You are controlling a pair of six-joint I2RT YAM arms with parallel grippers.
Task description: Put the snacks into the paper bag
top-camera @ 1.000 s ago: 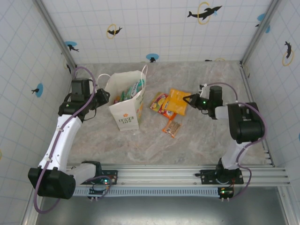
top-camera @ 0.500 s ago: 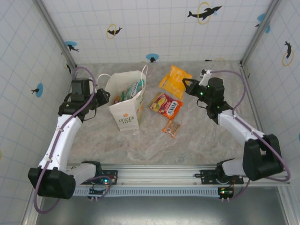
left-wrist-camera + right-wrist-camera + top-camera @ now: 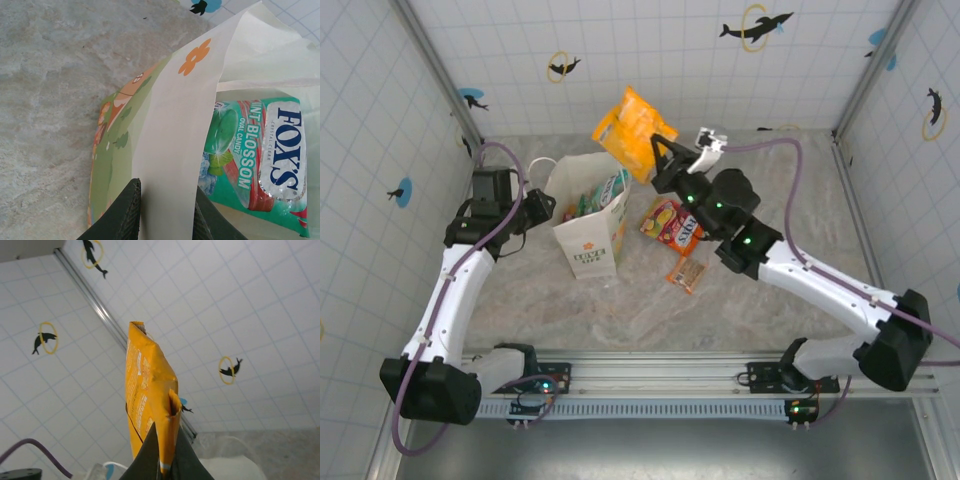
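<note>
The white paper bag (image 3: 588,222) stands open left of centre, with a green Fox's candy packet (image 3: 255,150) and other snacks inside. My left gripper (image 3: 542,206) is shut on the bag's left rim (image 3: 172,165), holding the paper wall between its fingers. My right gripper (image 3: 665,160) is raised above the table just right of the bag's mouth, shut on the edge of an orange snack packet (image 3: 630,128) that stands upright (image 3: 147,405). On the marble floor lie a red-and-yellow Fox's packet (image 3: 672,222) and a small orange packet (image 3: 686,273).
Tiled walls with dolphin stickers close in the cell on three sides. A metal rail (image 3: 700,372) runs along the near edge by the arm bases. The bag's loop handles (image 3: 628,152) stick up at its far side.
My right arm has lifted the orange packet off the floor and swung it up and left, from beside the other packets to above the bag's right side. The left arm has stayed still.
</note>
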